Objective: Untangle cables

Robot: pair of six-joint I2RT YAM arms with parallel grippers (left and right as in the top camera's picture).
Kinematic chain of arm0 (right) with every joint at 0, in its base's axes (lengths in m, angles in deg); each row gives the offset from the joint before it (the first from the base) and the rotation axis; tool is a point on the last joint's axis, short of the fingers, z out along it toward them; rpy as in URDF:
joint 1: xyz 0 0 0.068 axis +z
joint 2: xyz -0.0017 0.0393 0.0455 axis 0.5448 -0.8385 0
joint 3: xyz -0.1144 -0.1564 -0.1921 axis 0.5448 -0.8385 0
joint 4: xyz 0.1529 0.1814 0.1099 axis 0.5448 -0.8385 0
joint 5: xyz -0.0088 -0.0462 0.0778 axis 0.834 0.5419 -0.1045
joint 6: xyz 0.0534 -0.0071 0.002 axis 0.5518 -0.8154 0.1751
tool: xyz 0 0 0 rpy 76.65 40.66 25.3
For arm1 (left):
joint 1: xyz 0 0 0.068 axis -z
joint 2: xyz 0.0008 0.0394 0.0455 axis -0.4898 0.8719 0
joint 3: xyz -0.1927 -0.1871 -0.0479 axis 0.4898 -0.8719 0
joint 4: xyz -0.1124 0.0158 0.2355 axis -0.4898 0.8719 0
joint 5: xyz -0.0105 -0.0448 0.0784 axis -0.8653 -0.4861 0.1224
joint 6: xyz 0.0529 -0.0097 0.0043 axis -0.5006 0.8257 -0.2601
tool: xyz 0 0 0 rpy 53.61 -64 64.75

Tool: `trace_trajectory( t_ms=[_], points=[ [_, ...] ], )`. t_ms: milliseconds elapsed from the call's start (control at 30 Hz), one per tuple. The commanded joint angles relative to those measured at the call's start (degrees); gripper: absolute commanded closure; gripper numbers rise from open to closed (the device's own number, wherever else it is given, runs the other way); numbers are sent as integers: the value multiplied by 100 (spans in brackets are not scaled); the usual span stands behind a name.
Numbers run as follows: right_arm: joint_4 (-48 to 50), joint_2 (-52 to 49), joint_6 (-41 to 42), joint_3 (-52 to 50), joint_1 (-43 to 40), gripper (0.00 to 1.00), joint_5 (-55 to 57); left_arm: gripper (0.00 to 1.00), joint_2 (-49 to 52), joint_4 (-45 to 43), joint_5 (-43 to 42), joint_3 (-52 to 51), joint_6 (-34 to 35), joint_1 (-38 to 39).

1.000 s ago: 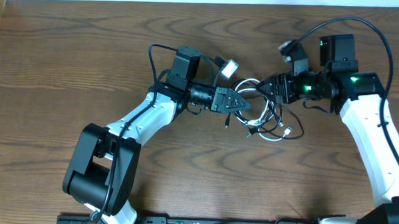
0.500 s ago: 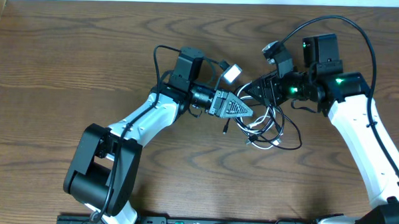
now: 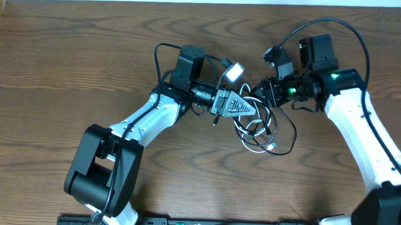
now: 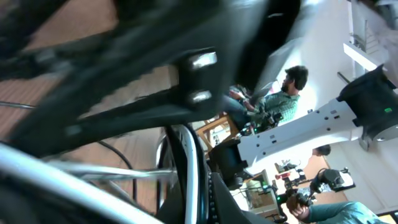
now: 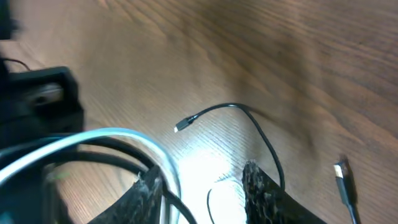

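- Table [image 3: 62, 54]: brown wood grain, carrying both arms.
- Left arm [image 3: 143, 120]: white links reach from the near left toward the centre.
- Left end effector [image 3: 251, 108]: fingers together, with the tip at the left edge of the cables. Whether a strand is pinched cannot be told.
- Cables [image 3: 257, 131]: a white cord and a black cord looped together in one bundle at the table's centre, between the two end effectors and trailing toward the near side.
- Right end effector [image 3: 262, 94]: at the far right edge of the bundle, fingers apart. The wrist view shows the white cord [image 5: 124, 134] running just inside one finger.
- Black cord [image 5: 261, 137]: one strand curves across the table, its plug end [image 5: 178, 127] lying free.
- Right arm [image 3: 360, 131]: comes in from the near right.
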Motion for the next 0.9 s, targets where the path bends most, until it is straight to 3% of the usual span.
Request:
trace_trajectory(
  t_ms=[0, 333, 467, 533, 633, 800, 867],
  points=[
    [79, -262, -20, 63, 22, 63, -603, 93, 22, -365, -225, 68, 455, -20],
    [-131, -525, -46, 63, -35, 63, -1620, 92, 22, -2662, 2, 68, 2428, -334],
    [-125, -527, 197, 63, -105, 58, -1357, 93, 22, -2944, 238, 68, 3003, -509],
    [-125, -527, 791, 63, -170, 58, -682, 93, 22, -2988, 358, 68, 3331, -581],
    [-238, -527, 2343, 66, -282, 59, 898, 93, 22, -2983, 605, 68, 3875, -678],
    [-232, -428, 2343, 101, -334, 59, 868, 93, 22, -2911, 706, 66, 4013, -688],
    [-232, -299, 2050, 164, -345, 54, 577, 92, 24, -2898, 719, 66, 4009, -691]
  ],
)
